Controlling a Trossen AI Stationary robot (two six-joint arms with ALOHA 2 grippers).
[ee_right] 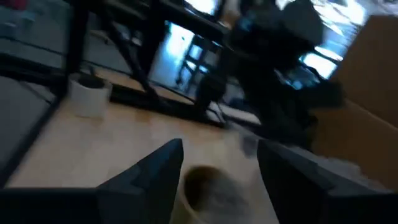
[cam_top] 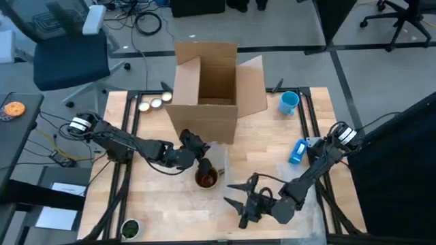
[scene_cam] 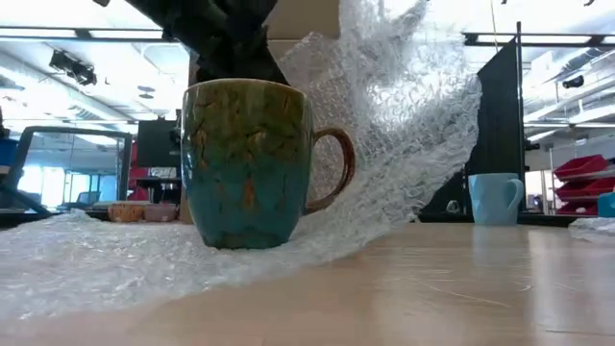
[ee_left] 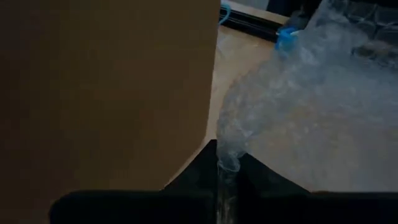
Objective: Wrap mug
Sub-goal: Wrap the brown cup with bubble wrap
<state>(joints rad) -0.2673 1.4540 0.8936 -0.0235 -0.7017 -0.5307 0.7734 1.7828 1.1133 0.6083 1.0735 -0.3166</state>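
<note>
Two grippers engaged. Left gripper (cam_top: 199,151) pinches bubble wrap (scene_cam: 404,144) edge, lifted behind mug (cam_top: 206,178), frame centre on bench (cam_top: 163,211). Right gripper (cam_top: 240,197) spread wide, empty. Advice: draw wrap over mug slowly, keep tension.

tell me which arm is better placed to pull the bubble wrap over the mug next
Left, likely. The left tool is already shut on an edge of the bubble wrap, lifting it behind the mug. The right tool is open on the mug's other side, holding nothing.
</note>
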